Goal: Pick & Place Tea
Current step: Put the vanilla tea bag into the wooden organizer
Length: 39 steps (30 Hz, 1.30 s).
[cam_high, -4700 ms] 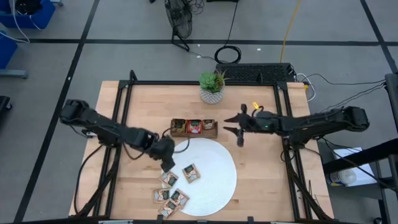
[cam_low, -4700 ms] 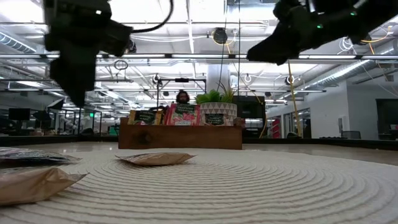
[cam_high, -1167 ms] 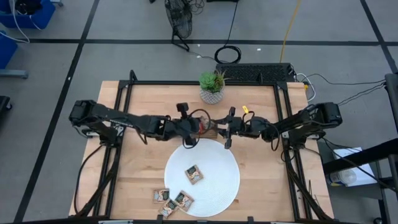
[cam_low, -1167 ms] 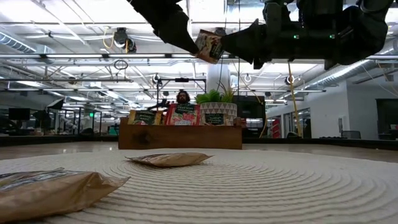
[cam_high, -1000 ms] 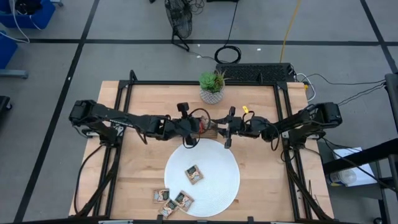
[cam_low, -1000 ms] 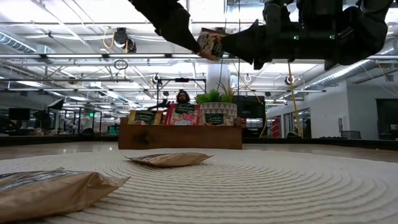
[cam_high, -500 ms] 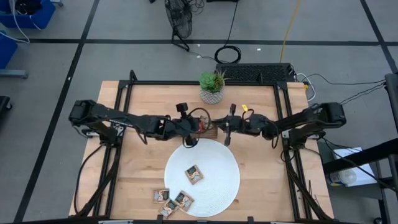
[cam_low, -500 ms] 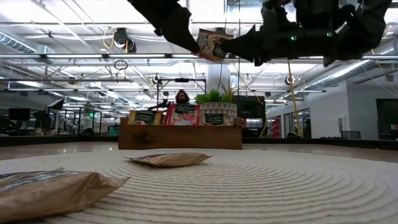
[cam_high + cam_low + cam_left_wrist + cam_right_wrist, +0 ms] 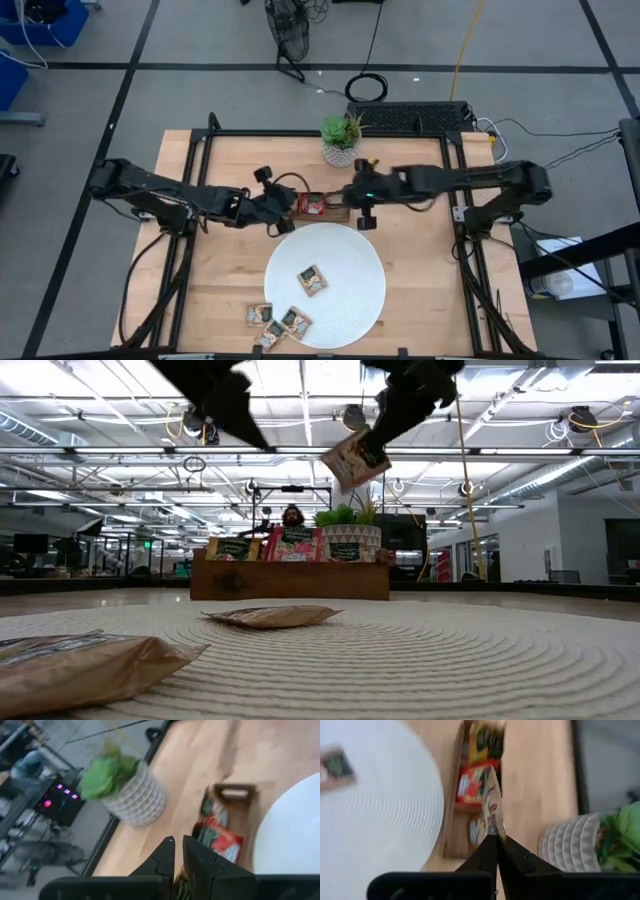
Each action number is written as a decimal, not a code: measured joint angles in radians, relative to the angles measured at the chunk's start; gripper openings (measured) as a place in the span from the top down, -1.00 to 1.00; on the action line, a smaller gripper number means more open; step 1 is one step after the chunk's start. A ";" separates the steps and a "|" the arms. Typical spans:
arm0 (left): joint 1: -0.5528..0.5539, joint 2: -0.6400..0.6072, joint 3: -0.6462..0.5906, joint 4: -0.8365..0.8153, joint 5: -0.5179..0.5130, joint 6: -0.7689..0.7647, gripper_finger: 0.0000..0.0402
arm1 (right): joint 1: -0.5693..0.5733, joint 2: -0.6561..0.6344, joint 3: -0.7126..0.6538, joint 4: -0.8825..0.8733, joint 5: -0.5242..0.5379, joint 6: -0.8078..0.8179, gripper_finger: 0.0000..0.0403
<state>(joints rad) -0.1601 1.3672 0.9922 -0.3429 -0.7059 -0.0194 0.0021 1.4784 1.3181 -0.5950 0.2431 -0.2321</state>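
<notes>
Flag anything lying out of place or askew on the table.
Three tea sachets lie in a loose cluster half off the white plate, over its edge onto the wood, some tilted. One tan sachet lies alone on the plate. The right gripper holds a sachet by its edge above the wooden tray.

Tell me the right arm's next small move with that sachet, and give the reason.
Probably lower the sachet toward the wooden tray, lining it up with a compartment first. The right gripper is shut on the sachet's edge and holds it in the air above the tray; the left gripper no longer holds it and sits off to the tray's side.
</notes>
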 joint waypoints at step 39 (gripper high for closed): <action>0.013 -0.109 -0.356 0.345 -0.017 -0.045 0.81 | -0.072 0.600 0.550 -0.622 -0.091 0.012 1.00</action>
<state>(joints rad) -0.1474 1.2579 0.6357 0.0021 -0.7231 -0.0648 -0.0700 2.0785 1.8679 -1.2174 0.1521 -0.2197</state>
